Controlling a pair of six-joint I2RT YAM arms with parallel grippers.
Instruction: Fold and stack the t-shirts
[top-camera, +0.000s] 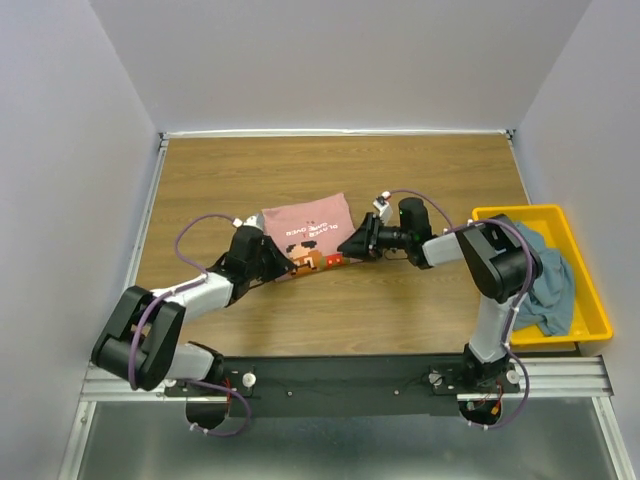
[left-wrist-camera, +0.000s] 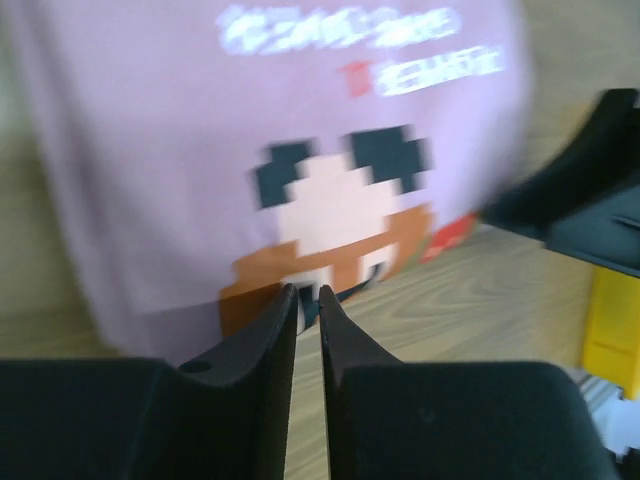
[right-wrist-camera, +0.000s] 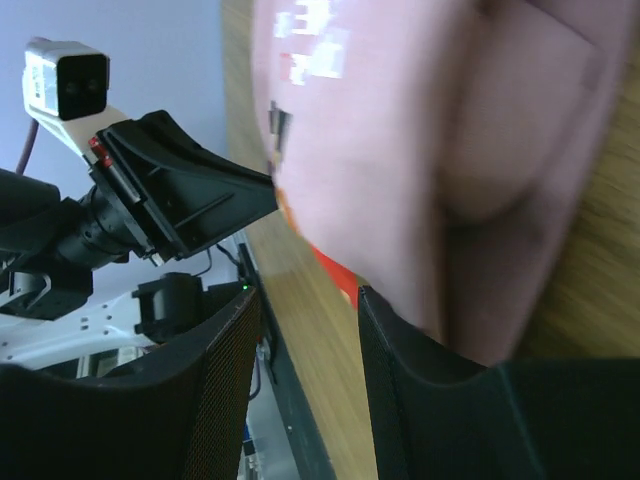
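Observation:
The dusty-pink t-shirt (top-camera: 310, 228) lies folded at mid-table, its pixel cartoon print facing up near the front edge. My left gripper (top-camera: 286, 262) points at that front edge from the left. In the left wrist view the left gripper (left-wrist-camera: 308, 291) shows only a thin slit, and its tips touch the printed hem of the pink t-shirt (left-wrist-camera: 300, 120). My right gripper (top-camera: 352, 247) comes in from the right and stands open (right-wrist-camera: 306, 296), bare wood between its fingers and the pink t-shirt (right-wrist-camera: 420, 150) against its right finger. The blue-grey t-shirt (top-camera: 556, 285) sits crumpled in the bin.
A yellow plastic bin (top-camera: 520, 212) stands at the table's right edge beside the right arm's base. The two grippers face each other closely across the shirt's front edge. Walls close in the table on three sides.

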